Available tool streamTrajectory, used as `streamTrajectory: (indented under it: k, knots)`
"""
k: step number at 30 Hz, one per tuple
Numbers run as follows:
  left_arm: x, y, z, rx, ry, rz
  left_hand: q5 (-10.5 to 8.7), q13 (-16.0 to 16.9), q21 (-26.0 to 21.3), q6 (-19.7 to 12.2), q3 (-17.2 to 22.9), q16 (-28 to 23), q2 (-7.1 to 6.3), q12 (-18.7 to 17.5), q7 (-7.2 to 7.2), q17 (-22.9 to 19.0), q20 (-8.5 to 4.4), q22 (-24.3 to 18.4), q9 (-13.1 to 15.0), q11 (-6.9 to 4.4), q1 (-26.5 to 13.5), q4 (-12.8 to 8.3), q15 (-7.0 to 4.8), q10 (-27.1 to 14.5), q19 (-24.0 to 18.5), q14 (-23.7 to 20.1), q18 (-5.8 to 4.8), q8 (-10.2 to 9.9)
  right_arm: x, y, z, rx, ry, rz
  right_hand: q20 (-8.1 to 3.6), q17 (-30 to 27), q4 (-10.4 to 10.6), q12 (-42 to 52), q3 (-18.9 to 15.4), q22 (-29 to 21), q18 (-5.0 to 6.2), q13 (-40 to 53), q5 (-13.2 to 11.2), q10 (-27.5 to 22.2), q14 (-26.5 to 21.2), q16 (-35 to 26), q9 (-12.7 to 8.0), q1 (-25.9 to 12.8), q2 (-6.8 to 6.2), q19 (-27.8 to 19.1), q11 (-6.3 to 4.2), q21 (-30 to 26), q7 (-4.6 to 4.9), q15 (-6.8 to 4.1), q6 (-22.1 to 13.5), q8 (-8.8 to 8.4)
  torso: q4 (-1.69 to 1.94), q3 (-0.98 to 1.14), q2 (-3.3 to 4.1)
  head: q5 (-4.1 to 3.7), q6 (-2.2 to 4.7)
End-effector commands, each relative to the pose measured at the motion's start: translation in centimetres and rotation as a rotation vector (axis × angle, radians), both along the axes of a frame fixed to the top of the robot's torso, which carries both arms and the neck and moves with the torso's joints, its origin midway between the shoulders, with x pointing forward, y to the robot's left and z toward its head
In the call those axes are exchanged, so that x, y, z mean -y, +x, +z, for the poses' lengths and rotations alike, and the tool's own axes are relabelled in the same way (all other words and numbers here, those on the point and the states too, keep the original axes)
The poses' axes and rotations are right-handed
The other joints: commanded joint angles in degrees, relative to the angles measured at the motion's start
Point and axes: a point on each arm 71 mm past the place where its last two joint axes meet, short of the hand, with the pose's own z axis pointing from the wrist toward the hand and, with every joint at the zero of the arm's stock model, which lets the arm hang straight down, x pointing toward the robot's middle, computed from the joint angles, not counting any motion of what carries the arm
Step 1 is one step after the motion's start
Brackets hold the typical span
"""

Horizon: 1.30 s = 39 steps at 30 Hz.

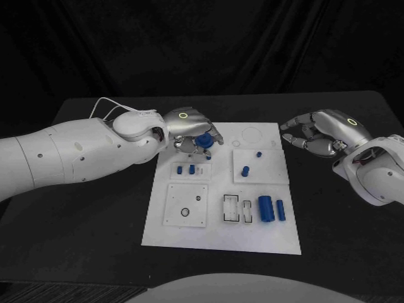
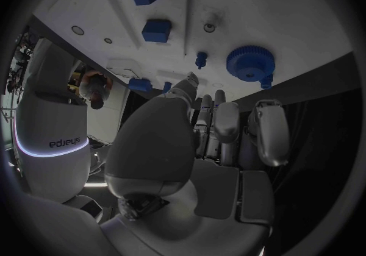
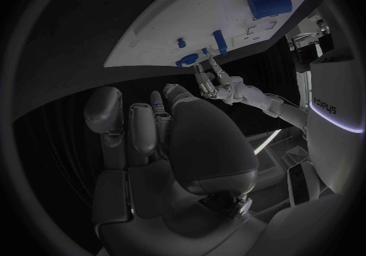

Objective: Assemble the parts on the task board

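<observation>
The white task board [image 1: 222, 237] lies mid-table. My left hand [image 1: 191, 131] hovers over its far left corner, fingers spread around a blue gear [image 1: 203, 140]. In the left wrist view the gear [image 2: 249, 62] sits on the board just past the fingertips [image 2: 221, 100], which stand clear of it. My right hand [image 1: 313, 134] hangs off the board's right edge, fingers loosely bent with nothing in them. Two small blue pieces [image 1: 185, 169] lie below the gear. Two blue pegs [image 1: 245, 170] stand mid-board. Two blue cylinders [image 1: 271, 209] lie near the right edge.
A square plate with holes [image 1: 187, 205] and black-framed slots [image 1: 231, 208] fill the board's near half. A ring outline [image 1: 254, 134] marks its far right corner. Bare black table [image 1: 84, 233] surrounds the board. The right wrist view shows the board [image 3: 191, 30] and my left hand [image 3: 215, 83].
</observation>
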Motion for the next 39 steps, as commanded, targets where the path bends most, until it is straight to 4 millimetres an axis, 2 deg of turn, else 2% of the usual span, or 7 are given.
streamTrajectory:
  k: [1,7,14,20,27,33,39]
  knots:
    - [0.2,-0.1,-0.4,-0.02,0.025,-0.002,-0.19,0.3,0.3,1.1,-0.5,0.2,0.29,0.6,0.37,-0.1,0.07,10.4,-0.1,0.05,-0.4,0.2,0.01,0.7,0.4,0.0,-0.4,0.6,0.0,-0.1,-0.1,-0.007,-0.004,-0.002,-0.02,-0.1,0.0,-0.2,0.4,7.5,-0.08,-1.7,0.4,0.1,1.6,-0.1,0.0,0.4,-0.1,0.3,-0.22,0.0,0.06,-0.44,0.5,0.3,0.01,0.03,0.0,-0.05,-0.08]
    - [0.3,-0.2,-0.6,-0.03,0.028,-0.004,-0.12,0.8,0.2,1.6,-0.5,0.3,0.46,1.4,0.47,-0.3,0.08,10.4,-0.2,0.0,-0.3,0.1,0.0,2.0,0.4,-0.1,-0.4,0.7,0.0,-0.1,-0.2,-0.008,-0.004,-0.002,-0.02,-0.1,0.0,-0.2,0.4,7.5,-0.08,-1.7,0.4,0.1,1.6,-0.1,0.0,0.4,-0.1,0.3,-0.22,0.0,0.06,-0.44,0.5,0.3,0.01,0.08,-0.17,0.08,-0.35]
    - [0.3,-0.2,-1.0,-0.049,0.042,0.007,-0.01,1.2,0.2,1.9,-0.5,0.4,0.68,1.8,0.62,-0.3,0.08,10.4,-0.3,0.06,-0.3,0.2,0.0,2.6,0.4,-0.2,-0.39,0.8,-0.1,0.0,-0.3,-0.014,-0.007,0.0,-0.02,-0.3,0.0,-0.4,0.5,7.4,-0.04,-1.9,0.4,0.0,1.5,-0.3,0.0,0.4,-0.09,0.3,-0.21,-0.3,0.08,-0.43,0.5,0.31,0.05,0.08,-0.14,0.05,-0.36]
    - [0.5,-0.2,-1.4,-0.067,0.054,0.009,2.0,1.9,0.6,3.4,0.5,1.0,1.18,2.6,1.08,0.3,0.07,10.6,-0.5,-0.16,0.7,-0.3,-0.12,4.5,0.6,0.3,-0.47,1.2,-0.1,0.0,-0.3,-0.017,-0.009,0.0,-0.02,-0.4,0.0,-0.5,0.5,7.4,0.01,-2.0,0.4,-0.1,1.5,-0.5,0.0,0.4,-0.09,0.2,-0.2,-0.6,0.08,-0.43,0.5,0.31,0.12,0.09,-0.13,-0.08,-0.41]
    - [0.8,-0.2,-1.8,-0.077,0.058,0.005,4.29,2.2,0.8,4.4,1.5,1.2,1.13,2.6,1.42,0.3,0.03,10.6,-0.6,-0.57,1.5,-0.7,-0.4,5.3,0.7,0.4,-0.5,1.4,-0.1,0.0,-0.4,-0.023,-0.012,-0.001,-0.01,-0.5,0.0,-0.6,0.5,7.4,0.02,-2.2,0.5,-0.2,1.5,-0.6,0.0,0.4,-0.08,0.2,-0.19,-0.7,0.09,-0.42,0.5,0.3,0.05,0.07,-0.11,0.09,-0.51]
    - [0.8,0.0,-2.2,-0.082,0.063,0.011,5.61,2.4,0.8,5.1,2.2,1.2,1.0,2.6,1.76,0.1,-0.01,10.6,-0.7,-0.74,2.1,-1.0,-0.55,6.0,0.8,0.4,-0.5,1.5,-0.1,0.0,-0.4,-0.026,-0.013,0.0,-0.01,-0.5,0.0,-0.6,0.5,7.4,0.02,-2.2,0.5,-0.2,1.5,-0.6,0.0,0.4,-0.08,0.2,-0.19,-0.7,0.09,-0.42,0.5,0.3,0.08,0.06,-0.11,0.0,-0.65]
    - [0.8,0.0,-2.4,-0.088,0.067,0.012,5.92,3.8,1.4,6.7,2.9,1.6,0.69,4.1,2.31,0.4,-0.1,10.8,-0.5,-1.28,2.3,-1.5,-0.92,8.6,1.1,0.7,-0.63,2.1,0.0,0.0,-0.4,-0.03,-0.016,-0.001,-0.01,-0.6,0.0,-0.6,0.5,7.3,0.03,-2.2,0.5,-0.2,1.4,-0.6,0.0,0.5,-0.08,0.1,-0.19,-0.7,0.09,-0.41,0.5,0.3,0.07,0.07,-0.11,0.07,-0.78]
